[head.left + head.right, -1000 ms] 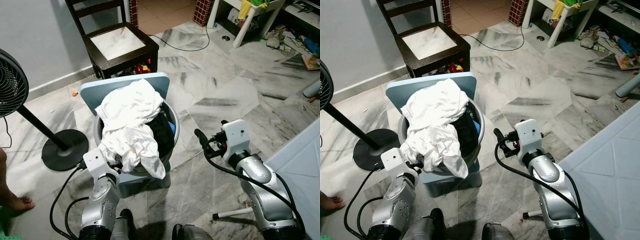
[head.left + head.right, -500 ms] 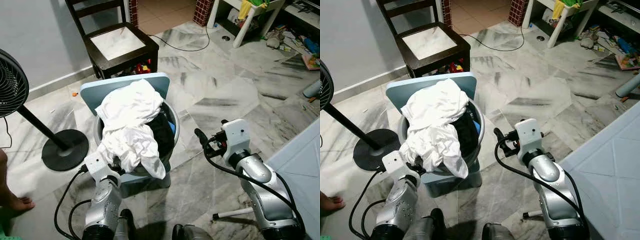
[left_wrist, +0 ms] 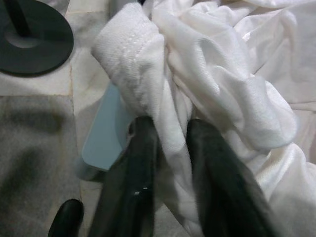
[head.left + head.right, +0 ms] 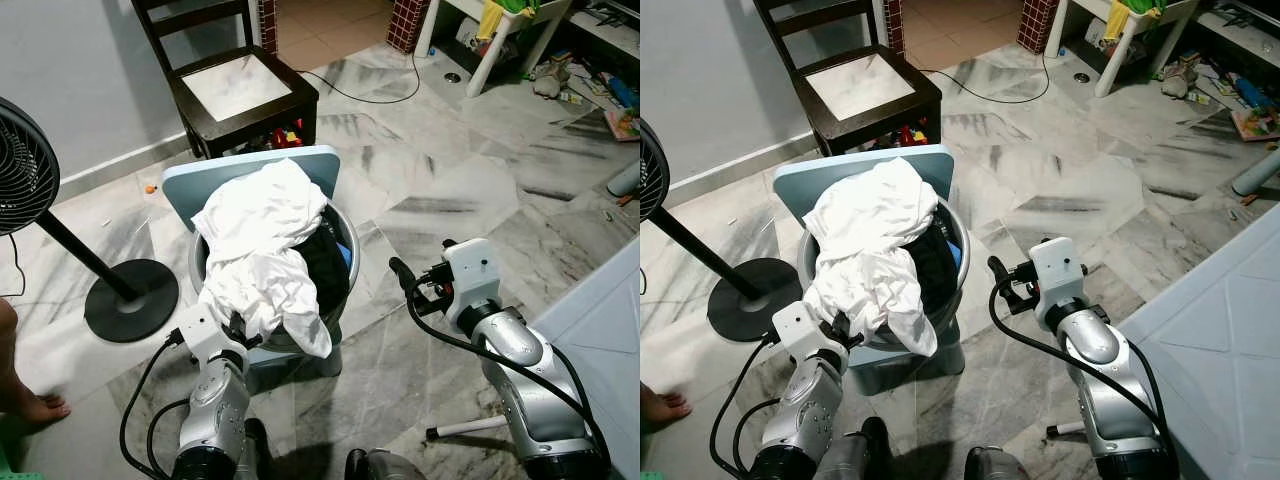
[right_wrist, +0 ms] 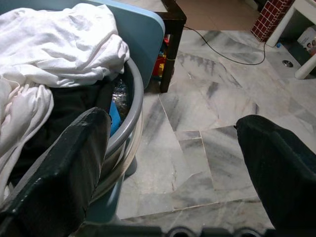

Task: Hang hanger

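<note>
- A grey laundry basket [image 4: 345,243] stands on a pale blue plastic chair before the robot, heaped with white garments [image 4: 262,238] that spill over its near rim; dark clothing [image 4: 325,262] lies under them.
- The chair's pale blue backrest rises behind the basket, touching its far side.
- The left pincer [image 3: 168,133] is at the basket's near rim, its two black fingers [image 3: 143,148] closed on a fold of the white garments, cloth pinched between them.
- The right pincer [image 4: 400,272] hovers just beside the basket's right side, above the floor, with its fingers spread wide apart and nothing between them.
- No hanger can be made out among the clothes.
- A dark wooden chair [image 4: 240,85] stands beyond the basket, with small coloured toys [image 4: 283,135] on the floor under it.
- A standing fan [image 4: 25,175] with a round black base [image 4: 130,300] is to the left.
- A person's bare foot [image 4: 35,405] rests on the floor at the left edge.
</note>
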Tool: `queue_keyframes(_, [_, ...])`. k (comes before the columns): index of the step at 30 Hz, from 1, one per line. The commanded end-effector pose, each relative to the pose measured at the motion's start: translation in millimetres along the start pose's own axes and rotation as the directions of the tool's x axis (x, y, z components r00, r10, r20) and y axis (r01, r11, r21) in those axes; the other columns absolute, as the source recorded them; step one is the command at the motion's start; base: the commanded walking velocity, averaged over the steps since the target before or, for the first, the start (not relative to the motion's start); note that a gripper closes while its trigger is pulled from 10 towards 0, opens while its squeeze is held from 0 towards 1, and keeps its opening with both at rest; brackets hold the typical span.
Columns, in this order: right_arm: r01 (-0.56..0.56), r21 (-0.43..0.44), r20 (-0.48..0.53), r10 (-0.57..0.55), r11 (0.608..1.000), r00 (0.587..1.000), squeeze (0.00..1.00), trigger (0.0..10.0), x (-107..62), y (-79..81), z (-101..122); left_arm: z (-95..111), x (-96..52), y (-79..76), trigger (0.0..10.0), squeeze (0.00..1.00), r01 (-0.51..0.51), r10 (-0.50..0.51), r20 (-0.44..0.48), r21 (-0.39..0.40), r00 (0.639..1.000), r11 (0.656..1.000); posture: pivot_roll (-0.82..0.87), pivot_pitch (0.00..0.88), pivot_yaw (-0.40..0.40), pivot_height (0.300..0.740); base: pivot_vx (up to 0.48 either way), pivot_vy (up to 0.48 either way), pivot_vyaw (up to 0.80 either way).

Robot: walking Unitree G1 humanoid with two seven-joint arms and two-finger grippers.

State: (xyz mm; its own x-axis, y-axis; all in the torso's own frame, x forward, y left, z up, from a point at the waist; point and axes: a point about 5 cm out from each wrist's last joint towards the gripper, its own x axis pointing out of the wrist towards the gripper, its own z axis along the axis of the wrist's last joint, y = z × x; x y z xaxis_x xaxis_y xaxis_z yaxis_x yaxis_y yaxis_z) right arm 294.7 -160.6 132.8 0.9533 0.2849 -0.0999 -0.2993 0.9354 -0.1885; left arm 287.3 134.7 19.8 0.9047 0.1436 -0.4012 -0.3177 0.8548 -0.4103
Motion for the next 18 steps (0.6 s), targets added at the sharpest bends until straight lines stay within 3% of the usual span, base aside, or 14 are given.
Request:
queue_keyframes(1, [0.016,-0.003,0.001,-0.016,1.0,1.0,0.0,10.0,-2.9,-2.7,-0.2,-15.2,-2.7,0.5,0.0,0.0,0.002,-0.002,-0.071,-0.003,0.997,1.0,-0.09,0.252,-0.052,0.74,0.0,0.0,0.0])
queue_keyframes(10, [0.02,-0.002,0.005,-0.02,1.0,1.0,0.0,10.0,-1.2,-3.5,-0.1,-8.0,-6.3,-13.6,0.0,0.0,0.092,-0.082,-0.083,0.125,0.993,0.988,-0.08,0.241,-0.051,0.74,0.0,0.0,0.0])
queue_keyframes(18, [0.019,0.013,0.01,-0.019,1.0,1.0,0.0,10.0,3.2,0.2,-1.3,17.0,-21.9,-3.9,0.0,0.0,0.133,-0.124,-0.047,0.315,0.991,0.94,-0.05,0.229,-0.045,0.74,0.0,0.0,0.0])
